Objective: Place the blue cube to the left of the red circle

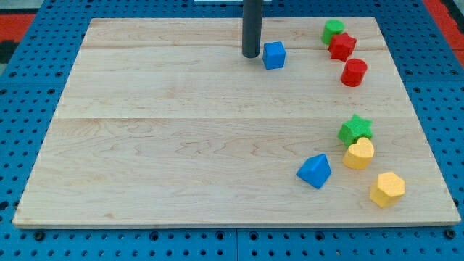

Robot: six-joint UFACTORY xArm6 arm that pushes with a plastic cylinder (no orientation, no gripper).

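The blue cube (pixel 274 55) sits near the view's top, a little right of centre. The red circle (pixel 354 72), a short red cylinder, lies to the cube's right and slightly lower. My tip (pixel 251 55) is on the board just left of the blue cube, close to it or touching it; I cannot tell which. The rod rises straight up out of the view's top.
A green block (pixel 333 30) and a red star-like block (pixel 342 46) touch each other above the red circle. At lower right lie a green star (pixel 355 130), a yellow block (pixel 359 154), a blue triangle (pixel 315 171) and a second yellow block (pixel 387 189). The wooden board (pixel 145 145) rests on a blue pegboard.
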